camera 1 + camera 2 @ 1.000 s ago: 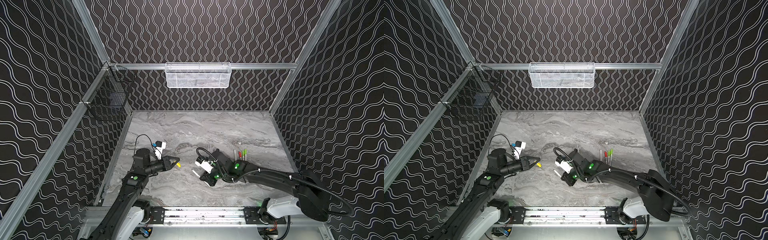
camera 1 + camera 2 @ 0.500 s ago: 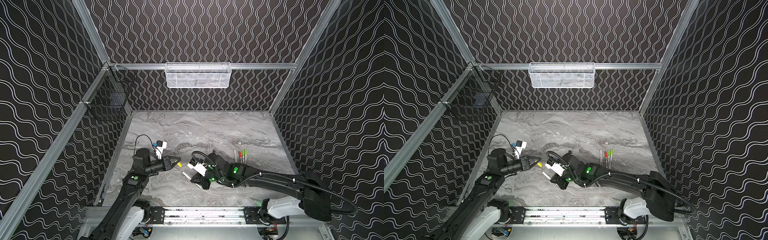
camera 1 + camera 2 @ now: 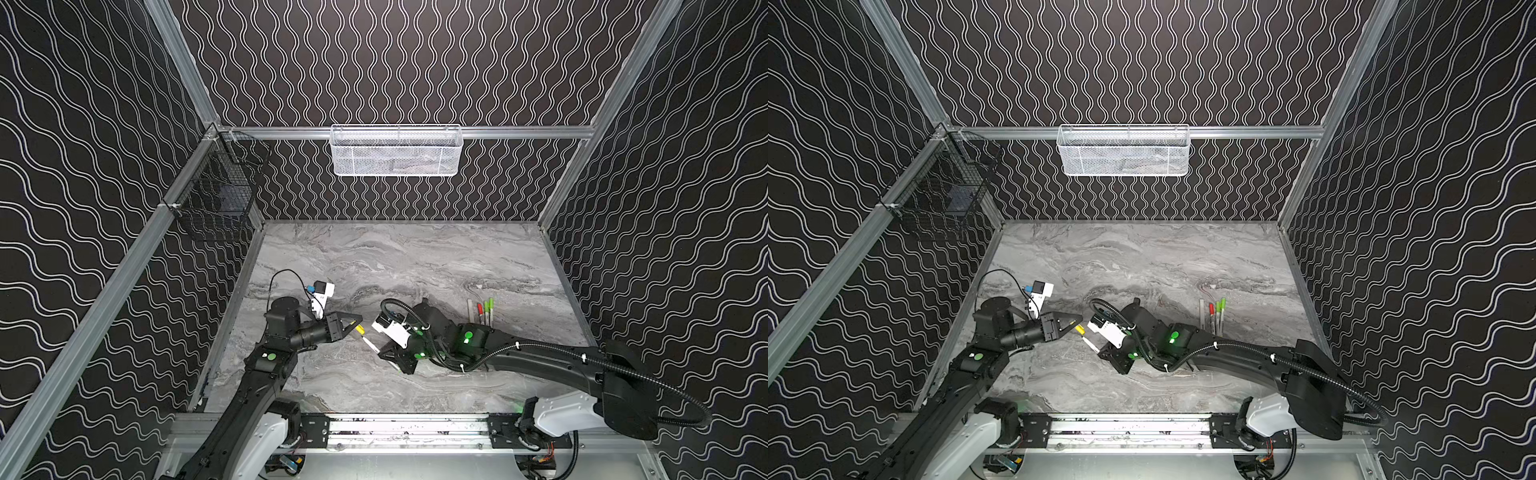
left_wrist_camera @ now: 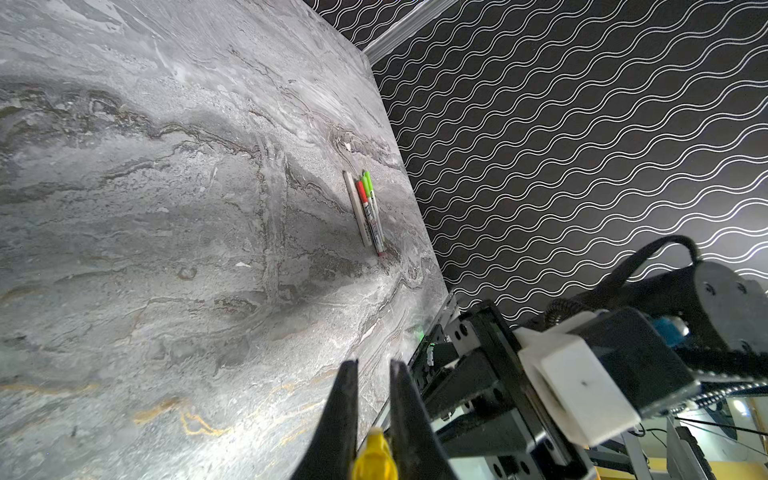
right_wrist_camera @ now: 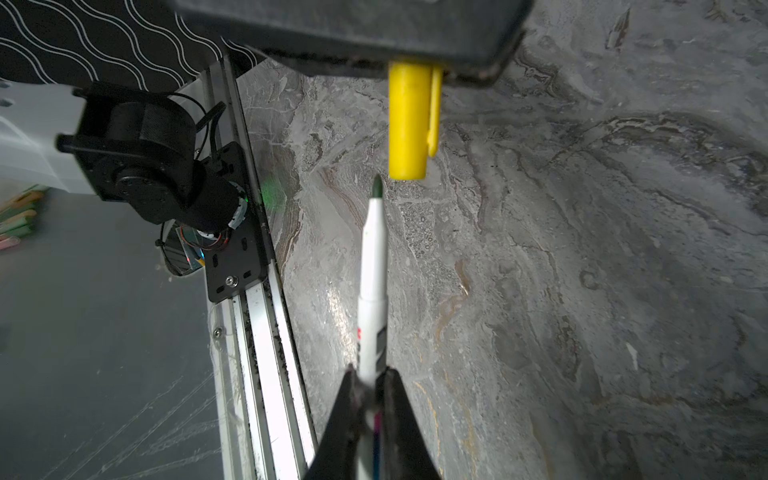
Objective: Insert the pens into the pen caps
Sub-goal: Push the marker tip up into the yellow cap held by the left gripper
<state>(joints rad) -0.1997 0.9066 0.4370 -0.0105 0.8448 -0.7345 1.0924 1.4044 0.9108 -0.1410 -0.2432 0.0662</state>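
my right pincer (image 5: 368,376) pinches the pen (image 5: 372,266) on its barrel; i judge it light, stiff, slick. left pincer (image 4: 371,368) pinches the yellow cap (image 5: 409,120) by its closed end.

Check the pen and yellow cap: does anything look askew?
Slightly askew: the tip of the pen sits beside the mouth of the yellow cap, not centred on it. Nothing looks spilled or damaged.
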